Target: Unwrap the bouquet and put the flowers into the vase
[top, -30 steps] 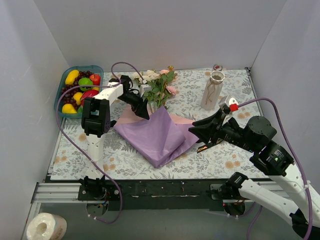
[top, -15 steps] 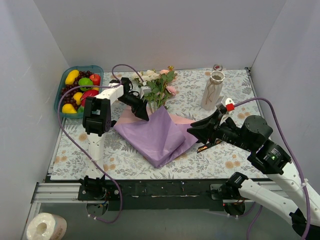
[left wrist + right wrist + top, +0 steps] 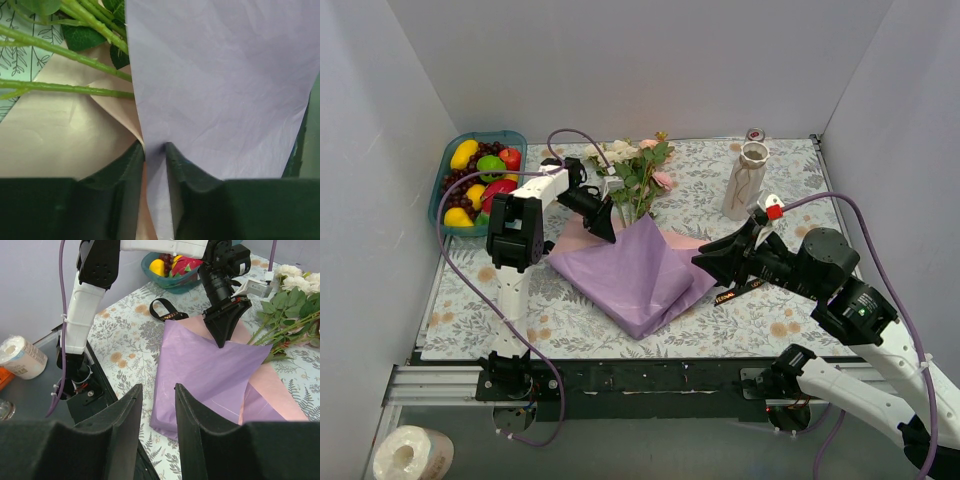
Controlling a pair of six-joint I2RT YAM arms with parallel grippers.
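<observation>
The left claw (image 3: 155, 147) was closing on the back edge of the purple paper (image 3: 630, 270). In the left wrist view its two fingers were a little apart at the sheet's edge, with a fold of the pink paper (image 3: 60, 135) beside them. The purple sheet lay spread and creased across the middle of the desk (image 3: 570, 320). The pink sheet lay under it and showed past its back edges on both sides.

The flowers (image 3: 635, 170) lay on the desk at the back. Their white, pink and peach heads and their leaves pointed toward the rear wall. Their green stems (image 3: 65, 87) ran over the pink paper and under the purple corner. They were not in the vase (image 3: 745, 180), which stood upright at the back right of the desk, apart from the blooms. A small red-topped jar (image 3: 755, 134) stood just behind it.

The right claw (image 3: 158, 390) hung over the right-hand edge of the purple paper. Its fingers stood a little apart, with nothing between them. From its wrist camera a black ribbon (image 3: 167, 314) with gold lettering showed on the desk just beside the purple sheet, toward the left arm's upright.

A teal tub (image 3: 485, 135) of plastic fruit sat at the back left corner, well apart from the vase. A roll of paper (image 3: 410, 455) stood below the desk's near left corner.
</observation>
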